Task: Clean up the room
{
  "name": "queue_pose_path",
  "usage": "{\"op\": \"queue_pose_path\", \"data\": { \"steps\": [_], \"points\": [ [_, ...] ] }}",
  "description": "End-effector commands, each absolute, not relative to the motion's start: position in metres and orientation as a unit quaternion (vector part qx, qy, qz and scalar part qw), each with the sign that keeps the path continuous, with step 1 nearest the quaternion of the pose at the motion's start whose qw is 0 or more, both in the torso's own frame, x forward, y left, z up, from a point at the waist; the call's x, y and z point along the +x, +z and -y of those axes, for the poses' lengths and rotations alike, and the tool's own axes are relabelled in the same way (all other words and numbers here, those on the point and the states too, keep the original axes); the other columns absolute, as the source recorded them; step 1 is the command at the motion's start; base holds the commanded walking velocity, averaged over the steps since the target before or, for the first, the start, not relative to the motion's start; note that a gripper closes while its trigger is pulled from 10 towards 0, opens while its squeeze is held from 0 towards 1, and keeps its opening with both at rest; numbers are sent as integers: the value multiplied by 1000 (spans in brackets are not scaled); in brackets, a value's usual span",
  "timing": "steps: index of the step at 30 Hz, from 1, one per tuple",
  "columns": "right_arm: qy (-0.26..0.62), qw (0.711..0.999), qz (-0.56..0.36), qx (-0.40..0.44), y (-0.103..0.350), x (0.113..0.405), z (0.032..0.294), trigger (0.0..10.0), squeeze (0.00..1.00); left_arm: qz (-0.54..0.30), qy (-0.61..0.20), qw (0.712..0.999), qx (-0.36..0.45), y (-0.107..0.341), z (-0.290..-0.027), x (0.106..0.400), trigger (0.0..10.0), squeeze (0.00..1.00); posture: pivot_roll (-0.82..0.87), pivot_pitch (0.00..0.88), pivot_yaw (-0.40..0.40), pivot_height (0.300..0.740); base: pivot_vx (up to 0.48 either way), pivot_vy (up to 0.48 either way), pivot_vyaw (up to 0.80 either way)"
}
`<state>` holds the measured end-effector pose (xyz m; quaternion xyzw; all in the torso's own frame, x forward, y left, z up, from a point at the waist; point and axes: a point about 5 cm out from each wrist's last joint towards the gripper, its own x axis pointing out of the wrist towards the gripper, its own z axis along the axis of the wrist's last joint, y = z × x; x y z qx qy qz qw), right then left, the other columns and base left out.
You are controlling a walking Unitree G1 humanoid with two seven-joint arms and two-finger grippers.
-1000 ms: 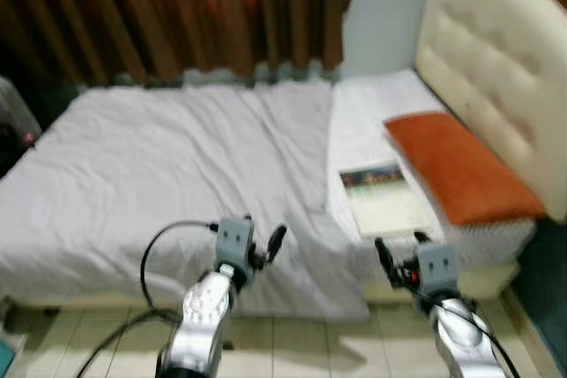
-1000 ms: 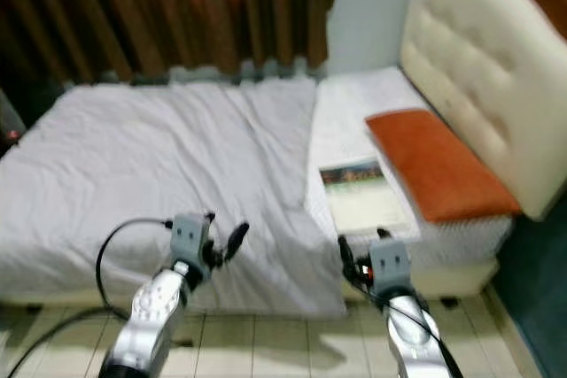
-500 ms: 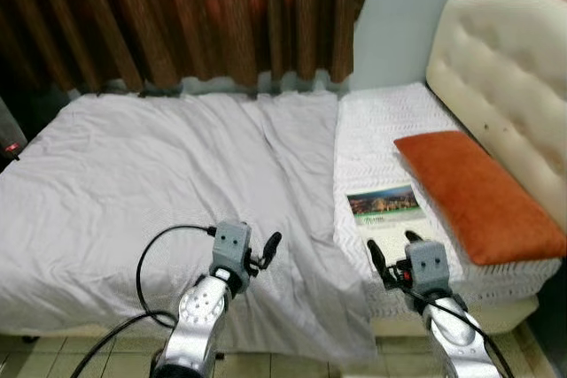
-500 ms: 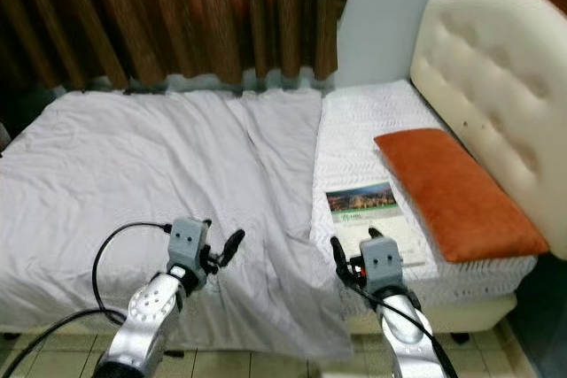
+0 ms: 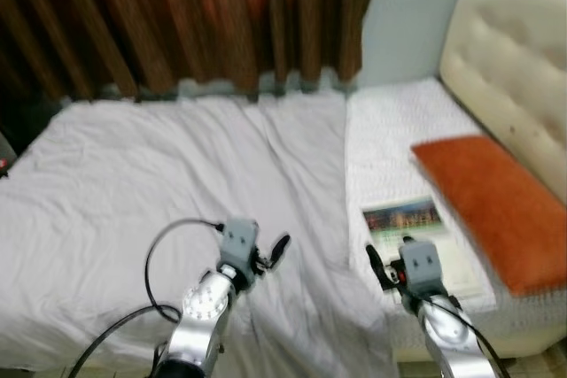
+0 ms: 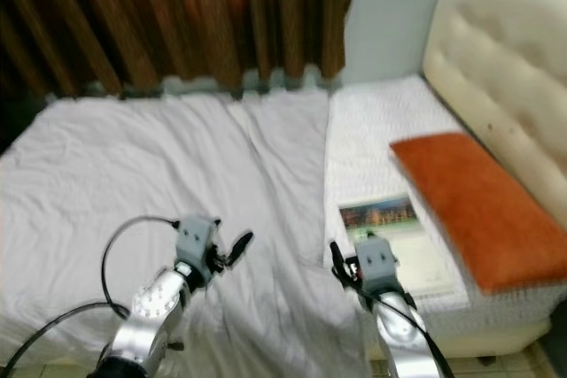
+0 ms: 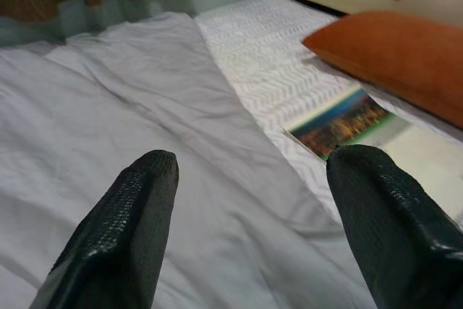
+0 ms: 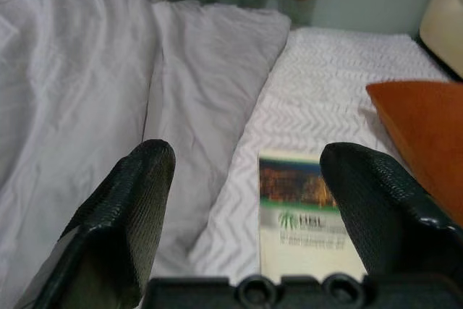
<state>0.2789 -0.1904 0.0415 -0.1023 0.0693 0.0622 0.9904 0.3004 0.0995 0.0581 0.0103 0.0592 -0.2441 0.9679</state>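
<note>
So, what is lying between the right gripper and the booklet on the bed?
Nothing lies between them. In the right wrist view the open right gripper looks straight at the booklet, with bare white zigzag-patterned mattress cover around it. The orange pillow lies beside the booklet.

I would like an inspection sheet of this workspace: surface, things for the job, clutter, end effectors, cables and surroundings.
Surface: bed, white patterned mattress bare near the headboard.
Job's things: grey sheet, wrinkled, covering the left part of the bed; booklet flat on the mattress beside the orange pillow.
Clutter: nothing seen.
End effectors: left end effector open above the sheet; right end effector open, aimed at the booklet.
Cables: black cable looping from the left wrist.
Surroundings: brown curtain, cream headboard.
</note>
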Motion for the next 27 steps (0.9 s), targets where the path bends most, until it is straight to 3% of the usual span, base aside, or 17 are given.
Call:
{"op": "queue_pose_path", "data": {
  "steps": [1, 9, 12, 14, 17, 20, 21, 23, 26, 27],
  "points": [
    [71, 991, -70, -94, 40, 279, 183, 10000, 0, -67, -231, 971, 8, 57, -111, 303, 10000, 0, -105, 34, 56, 740, 469, 0, 0],
    [84, 987, -67, -121, 39, 273, 182, 10000, 0, -66, -244, 968, -13, 58, -101, 305, 10000, 0, -118, 47, 52, 740, 469, 0, -558],
    [84, 988, -73, -104, 40, 273, 185, 10000, 0, -69, -244, 967, -20, 57, -94, 303, 10000, 0, -124, 113, 22, 740, 349, 0, 0],
    [87, 988, -108, -69, 37, 279, 186, 10000, 0, -64, -246, 967, -28, 60, -86, 302, 10000, 0, -128, 221, -16, 740, 0, 0, 0],
    [85, 984, -148, -44, 31, 292, 188, 10000, 0, -47, -248, 967, -17, 66, -85, 305, 10000, 0, -120, 259, -46, 740, 0, 0, 0],
    [70, 978, -197, -10, 29, 310, 194, 10000, 0, -12, -282, 959, 2, 83, -83, 298, 10000, 0, -42, 412, -78, 740, 0, 0, 0],
    [70, 978, -197, -10, 29, 310, 194, 10000, 0, -12, -282, 959, 2, 83, -83, 298, 10000, 0, -42, 412, -78, 740, 0, 0, 0],
    [43, 977, -211, -7, 31, 318, 196, 10000, 0, -3, -291, 957, 2, 94, -93, 290, 10000, 0, 28, 513, -50, 740, 0, 0, 0],
    [25, 978, -207, -2, 35, 323, 198, 10000, 0, 7, -283, 959, 1, 109, -107, 282, 10000, 0, 57, 561, -32, 740, 0, 0, 0],
    [18, 978, -206, 1, 36, 324, 198, 10000, 1000, 10, -279, 960, 4, 113, -113, 279, 10000, 0, 79, 592, -15, 740, 0, 0, 0]
  ]
}}
